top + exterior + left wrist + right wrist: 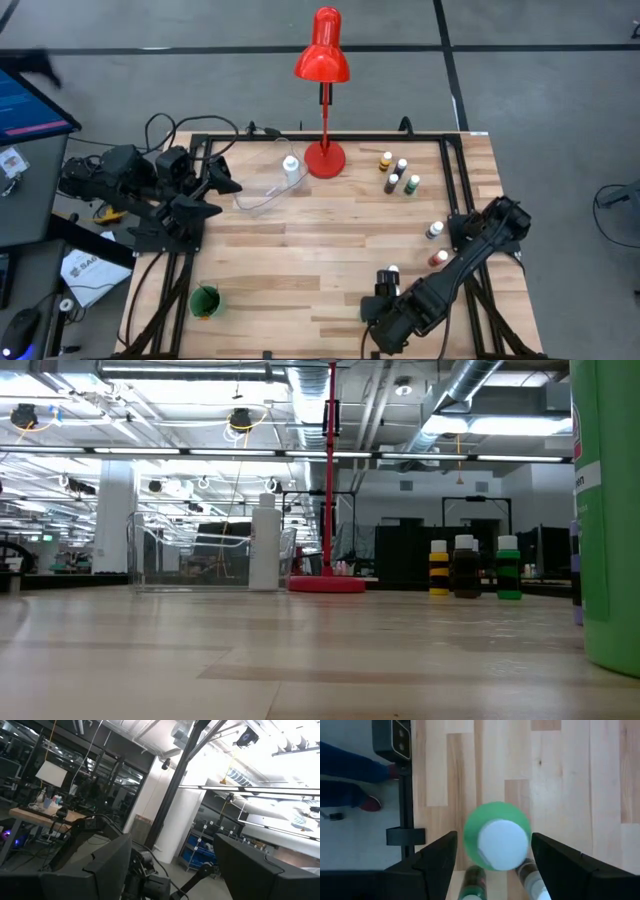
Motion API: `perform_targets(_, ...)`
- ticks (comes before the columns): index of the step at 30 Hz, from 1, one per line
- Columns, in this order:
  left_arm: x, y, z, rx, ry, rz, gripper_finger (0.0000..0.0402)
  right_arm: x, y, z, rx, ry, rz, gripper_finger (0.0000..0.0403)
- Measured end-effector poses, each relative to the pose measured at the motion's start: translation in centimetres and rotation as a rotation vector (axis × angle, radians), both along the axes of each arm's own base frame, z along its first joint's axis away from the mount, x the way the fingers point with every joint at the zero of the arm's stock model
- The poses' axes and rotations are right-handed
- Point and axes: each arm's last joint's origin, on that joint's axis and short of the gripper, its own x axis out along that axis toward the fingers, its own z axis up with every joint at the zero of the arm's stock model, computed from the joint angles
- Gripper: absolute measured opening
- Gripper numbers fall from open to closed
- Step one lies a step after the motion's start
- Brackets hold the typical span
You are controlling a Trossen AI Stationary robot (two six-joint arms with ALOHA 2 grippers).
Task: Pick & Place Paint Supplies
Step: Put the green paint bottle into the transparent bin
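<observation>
paint bottles (398, 178) stood in a small cluster on the far right part of the wooden bench (300, 270) in the high view, right of the red desk lamp (323, 100). two more bottles (436, 245) stood nearer the right edge, beside the right arm. a clear container (262, 190) with a white bottle (291, 168) lay left of the lamp base. the right hand (383, 300) hung low over the near right part of the bench, a white cap just beside it. the left hand (215, 185) waited at the bench's left edge.

across the low view, the yellow, dark and green bottles (470, 568) stood upright in a row, right of the lamp base.

from the left wrist view, the left hand's fingers (107, 865) stood wide apart, holding nothing, pointed at the room.

from the right wrist view, the right hand (492, 855) had its fingers spread on either side of a green, white-capped bottle (497, 842), not visibly touching it; two more bottles showed beneath.
</observation>
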Motion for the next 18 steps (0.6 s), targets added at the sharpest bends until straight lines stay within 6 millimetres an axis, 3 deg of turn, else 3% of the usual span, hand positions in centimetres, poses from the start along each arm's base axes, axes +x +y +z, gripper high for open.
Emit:
perform_targets(8, 0.0, 0.0, 0.0, 0.0, 0.0, 0.0, 0.0273, 0.34, -0.39, 0.21, 0.011, -0.008, -0.01, 0.0223)
perform_targets(16, 0.0, 0.0, 0.0, 0.0, 0.0, 0.0, 0.0273, 0.36, -0.48, 0.22, 0.009, -0.005, -0.015, 0.0112)
perform_targets(18, 0.0, 0.0, 0.0, 0.0, 0.0, 0.0, 0.0273, 0.35, -0.48, 0.22, 0.009, -0.005, -0.015, 0.0112)
